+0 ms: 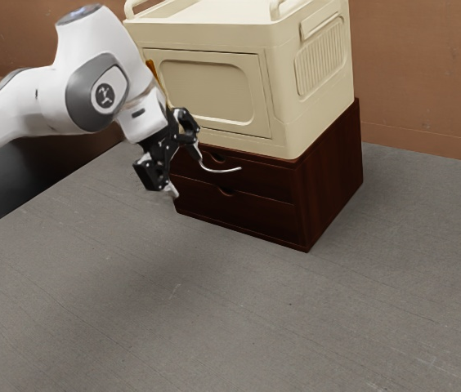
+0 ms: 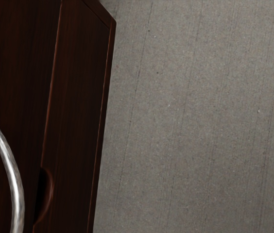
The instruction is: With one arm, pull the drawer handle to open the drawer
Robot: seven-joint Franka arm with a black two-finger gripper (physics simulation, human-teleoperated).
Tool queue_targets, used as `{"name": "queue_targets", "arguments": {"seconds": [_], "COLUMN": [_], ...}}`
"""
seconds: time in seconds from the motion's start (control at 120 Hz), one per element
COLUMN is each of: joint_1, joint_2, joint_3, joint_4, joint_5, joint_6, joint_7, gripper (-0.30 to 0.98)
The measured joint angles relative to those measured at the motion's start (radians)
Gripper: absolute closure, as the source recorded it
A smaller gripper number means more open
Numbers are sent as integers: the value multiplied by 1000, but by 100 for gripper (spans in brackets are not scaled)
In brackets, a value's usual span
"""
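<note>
One arm, exterior view: white robot arm [image 1: 104, 90] reaching to a dark wooden cabinet [image 1: 333, 175] on a gray counter [image 1: 173, 310].
Gripper [image 1: 185, 173]: jaws parted, one higher, one lower; no grip visible.
Handle [image 1: 226, 170]: curved metal, on the upper drawer [image 1: 267, 178], reaching from beside the jaws toward the exterior view's right; contact cannot be told.
Upper drawer: appears shut.
Handle, wrist view: long axis roughly follows the seam [image 2: 49, 102] between the drawers.
Coming move: probably a sideways shift along that axis, so the jaws straddle the handle from above and below before pulling.
</note>
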State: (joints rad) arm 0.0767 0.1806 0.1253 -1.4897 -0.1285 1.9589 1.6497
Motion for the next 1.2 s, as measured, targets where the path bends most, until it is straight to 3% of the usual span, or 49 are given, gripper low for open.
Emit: {"name": "queue_targets", "arguments": {"seconds": [0.467, 1.2], "joint_1": [-10, -27], "joint_2": [-12, -17], "joint_3": [-6, -3], "joint_4": [-115, -200], "joint_5": [-4, -32], "joint_6": [228, 393], "joint_7": [-16, -30], "gripper": [0, 14]}}
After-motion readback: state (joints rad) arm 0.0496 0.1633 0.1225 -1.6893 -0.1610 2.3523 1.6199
